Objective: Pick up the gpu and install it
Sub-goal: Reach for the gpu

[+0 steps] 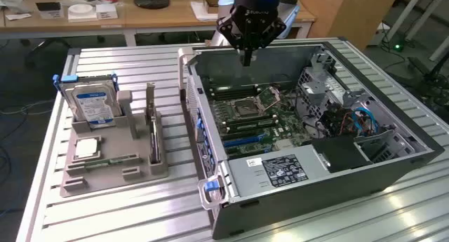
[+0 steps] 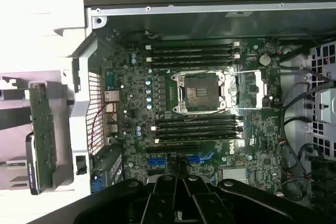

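Slatted table (image 1: 126, 210) bears a gray rack (image 1: 105, 174) holding the gpu (image 1: 151, 129) upright, closed empty end effector (image 1: 247, 60) above open case (image 1: 316, 194).

The arm (image 1: 256, 0) is running off the exterior view's top edge above the tool (image 1: 247, 60). The gpu (image 1: 151, 123) is standing edge-on in the grey holder (image 1: 133, 155), hiding its faces. Print on the power supply label (image 1: 281, 171) and the hard drive (image 1: 92, 106) is showing too small to read. The counter (image 1: 126, 215) is being cropped at the bottom and right. In the wrist view, the computer case (image 2: 210, 3) is being cut off at the edge.
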{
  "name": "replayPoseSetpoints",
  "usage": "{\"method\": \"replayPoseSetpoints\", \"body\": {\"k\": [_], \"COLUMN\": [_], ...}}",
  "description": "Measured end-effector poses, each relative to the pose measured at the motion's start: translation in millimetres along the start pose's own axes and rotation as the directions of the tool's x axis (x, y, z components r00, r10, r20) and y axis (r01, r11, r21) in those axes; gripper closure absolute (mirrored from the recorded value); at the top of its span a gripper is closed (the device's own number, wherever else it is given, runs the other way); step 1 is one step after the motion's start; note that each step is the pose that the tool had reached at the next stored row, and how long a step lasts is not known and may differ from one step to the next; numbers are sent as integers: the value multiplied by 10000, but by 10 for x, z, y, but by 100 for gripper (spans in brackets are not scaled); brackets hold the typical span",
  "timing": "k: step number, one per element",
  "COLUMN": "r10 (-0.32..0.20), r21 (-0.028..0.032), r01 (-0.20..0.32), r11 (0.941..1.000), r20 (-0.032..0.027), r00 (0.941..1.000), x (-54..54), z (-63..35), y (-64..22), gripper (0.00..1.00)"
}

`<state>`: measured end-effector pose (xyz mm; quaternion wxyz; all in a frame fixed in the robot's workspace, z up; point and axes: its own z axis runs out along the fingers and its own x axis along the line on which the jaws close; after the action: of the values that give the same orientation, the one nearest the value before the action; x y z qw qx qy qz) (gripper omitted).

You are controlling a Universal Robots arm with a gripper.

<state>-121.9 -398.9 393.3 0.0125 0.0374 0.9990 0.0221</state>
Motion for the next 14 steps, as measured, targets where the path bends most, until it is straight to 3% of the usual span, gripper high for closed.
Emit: {"method": "replayPoseSetpoints", "body": {"k": [8, 14], "r10": [1, -1], "r21": [1, 0], "r01": [-1, 1], "r11": [10000, 10000], "r20": [-1, 0], "r00": [10000, 10000], "x": [37, 161], "z": [-1, -3], "y": [-3, -13], "gripper": [89, 89]}}
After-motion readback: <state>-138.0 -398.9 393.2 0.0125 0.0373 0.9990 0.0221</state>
